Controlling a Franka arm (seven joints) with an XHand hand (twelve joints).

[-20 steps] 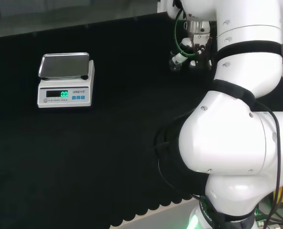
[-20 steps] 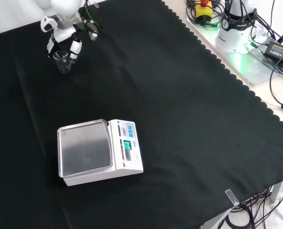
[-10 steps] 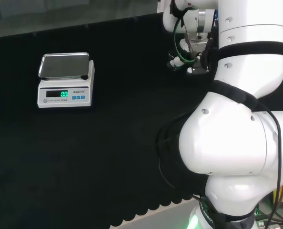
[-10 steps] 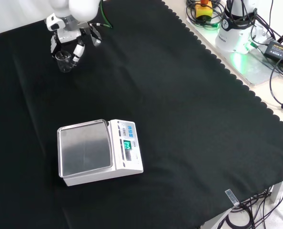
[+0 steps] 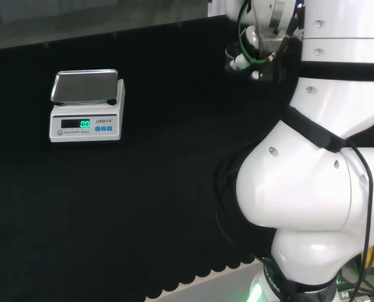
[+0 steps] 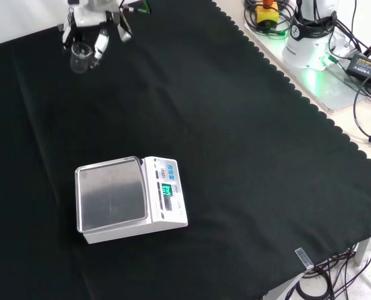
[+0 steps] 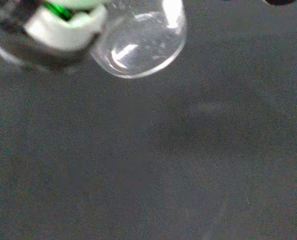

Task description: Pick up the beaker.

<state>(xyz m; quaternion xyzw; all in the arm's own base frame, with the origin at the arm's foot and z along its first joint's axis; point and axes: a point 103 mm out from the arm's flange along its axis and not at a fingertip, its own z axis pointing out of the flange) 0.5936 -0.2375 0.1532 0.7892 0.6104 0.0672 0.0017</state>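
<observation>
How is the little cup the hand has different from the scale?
The beaker is clear glass; the scale is white with a grey metal pan. The beaker is small and held in the hand; the scale is bigger and sits on the cloth, untouched.

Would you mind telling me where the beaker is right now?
In the front view the beaker is at the top left, held in the hand, well beyond the scale; the wrist view shows its clear base above the black cloth.
</observation>
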